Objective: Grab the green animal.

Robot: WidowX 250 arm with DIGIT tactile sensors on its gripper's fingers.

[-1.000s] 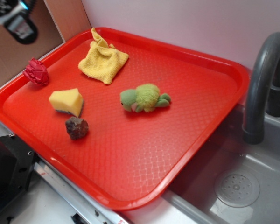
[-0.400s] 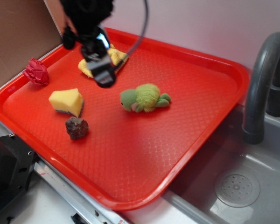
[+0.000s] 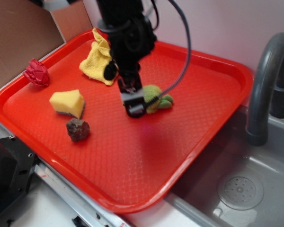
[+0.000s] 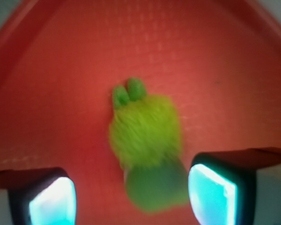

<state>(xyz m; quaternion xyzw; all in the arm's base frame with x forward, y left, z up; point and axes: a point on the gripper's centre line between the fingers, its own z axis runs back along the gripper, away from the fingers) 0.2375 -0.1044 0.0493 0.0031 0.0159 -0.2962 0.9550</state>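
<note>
Okay, you've got one green animal (image 4: pixel 147 150) between the spread-open gripper (image 4: pixel 131 197) fingers; one yellow cloth (image 3: pixel 97 61), sponge wedge (image 3: pixel 67 102), rock (image 3: pixel 78 129), red ball (image 3: pixel 37 73) around.

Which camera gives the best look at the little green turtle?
The wrist view: the green animal fills the middle, unobstructed between the open gripper, though blurred. In the exterior view the arm covers its head, leaving only shell and flippers visible.
</note>
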